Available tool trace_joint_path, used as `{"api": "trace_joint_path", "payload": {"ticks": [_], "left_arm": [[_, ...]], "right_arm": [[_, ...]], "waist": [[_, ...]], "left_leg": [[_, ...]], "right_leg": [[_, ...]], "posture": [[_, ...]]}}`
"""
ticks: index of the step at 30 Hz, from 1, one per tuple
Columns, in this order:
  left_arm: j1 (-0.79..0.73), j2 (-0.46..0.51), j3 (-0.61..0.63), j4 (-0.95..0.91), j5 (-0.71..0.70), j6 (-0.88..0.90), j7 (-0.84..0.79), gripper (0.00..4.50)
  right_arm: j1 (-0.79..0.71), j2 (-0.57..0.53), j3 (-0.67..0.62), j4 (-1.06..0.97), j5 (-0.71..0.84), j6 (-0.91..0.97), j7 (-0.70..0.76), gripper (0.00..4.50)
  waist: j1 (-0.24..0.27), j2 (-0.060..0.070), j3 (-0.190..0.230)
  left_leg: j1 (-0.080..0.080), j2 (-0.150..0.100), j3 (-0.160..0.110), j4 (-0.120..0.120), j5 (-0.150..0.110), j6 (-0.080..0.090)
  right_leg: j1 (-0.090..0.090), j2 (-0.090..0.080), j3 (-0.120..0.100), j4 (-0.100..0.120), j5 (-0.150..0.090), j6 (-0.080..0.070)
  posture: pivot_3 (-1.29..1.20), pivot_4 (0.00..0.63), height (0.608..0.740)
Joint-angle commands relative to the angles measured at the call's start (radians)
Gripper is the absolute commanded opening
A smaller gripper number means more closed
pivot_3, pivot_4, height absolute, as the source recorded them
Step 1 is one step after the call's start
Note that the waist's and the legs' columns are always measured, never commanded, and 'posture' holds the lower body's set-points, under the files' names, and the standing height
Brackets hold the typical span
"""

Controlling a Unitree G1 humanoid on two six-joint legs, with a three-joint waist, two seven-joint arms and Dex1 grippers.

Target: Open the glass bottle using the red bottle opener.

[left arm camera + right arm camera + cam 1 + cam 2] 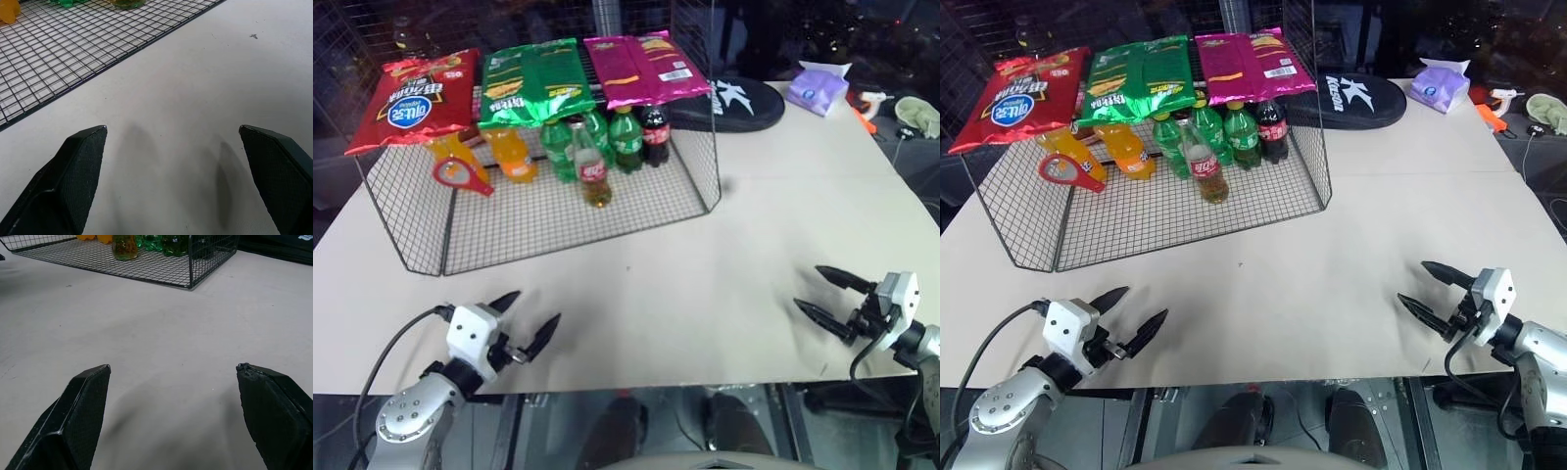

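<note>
the glass bottle [594,168] stands upright on the wire rack's floor [558,220], its long axis straight up, red cap at the top and a band of amber liquid at the bottom. it sits a step in front of the row of other drinks, just ahead of the green plastic bottles [612,137], with the dark cola bottle [654,132] beside those on the right and the orange soda bottles [512,154] on the left.

the red bottle opener [462,176] is at the left side of the rack, touching the nearest orange bottle. its ring-shaped head points toward the back left and its handle runs forward and to the right; whether it lies flat or leans on that bottle i can't tell.

three snack bags lie across the rack's top: a red bag [416,98], a green bag [540,83] and a pink bag [646,67].

both arms are down at the near edge of the pale table [724,264], well apart from the rack. the left gripper [528,318] has its black fingers spread wide with nothing between them, angled inward. the right gripper [825,293] is likewise spread wide and empty, fingers aimed toward the left.
</note>
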Motion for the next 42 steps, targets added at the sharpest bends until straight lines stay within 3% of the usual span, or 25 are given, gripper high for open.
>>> {"api": "trace_joint_path", "payload": {"ticks": [1, 26, 30, 37, 42], "left_arm": [[0.0, 0.005, 0.011, -0.032, -0.001, -0.017, 0.003, 4.5], [-0.049, -0.023, 0.028, -0.025, -0.013, -0.016, 0.052, 4.5], [-0.134, -0.031, 0.07, -0.014, -0.018, 0.01, 0.134, 4.5], [-0.303, -0.039, 0.143, -0.005, -0.075, 0.109, 0.26, 4.5], [-0.403, -0.029, 0.167, 0.022, -0.076, 0.146, 0.321, 4.5]], "right_arm": [[0.006, 0.001, -0.014, -0.019, 0.005, -0.018, -0.003, 4.14], [-0.04, 0.016, 0.011, -0.017, 0.008, -0.023, 0.012, 4.14], [-0.023, 0.027, 0.074, -0.186, 0.086, 0.007, 0.095, 4.14], [-0.09, 0.058, 0.143, -0.463, 0.293, 0.244, -0.003, 4.14], [-0.132, 0.102, 0.175, -0.551, 0.35, 0.29, -0.031, 4.14]], "waist": [[0.0, 0.0, 0.0], [0.0, 0.0, 0.0], [0.001, 0.0, 0.0], [0.0, -0.001, 0.0], [0.003, -0.001, 0.0]], "left_leg": [[0.0, 0.0, 0.0, 0.0, 0.0, 0.0], [0.0, 0.0, 0.0, 0.0, 0.0, 0.0], [0.0, 0.0, -0.001, 0.0, 0.0, 0.0], [0.0, -0.001, -0.001, 0.001, 0.002, -0.004], [-0.001, -0.001, -0.003, 0.001, 0.002, -0.004]], "right_leg": [[0.0, 0.0, 0.0, 0.0, 0.0, 0.0], [0.0, 0.0, 0.0, 0.0, 0.0, 0.0], [0.0, 0.0, -0.001, 0.0, 0.0, 0.0], [0.0, 0.0, -0.001, 0.0, 0.0, 0.0], [0.0, 0.001, -0.003, 0.0, 0.0, 0.0]], "posture": [[0.0, 0.15, 0.74], [0.0, 0.15, 0.74], [0.0, 0.15, 0.74], [0.0, 0.15, 0.74], [0.0, 0.15, 0.74]]}}
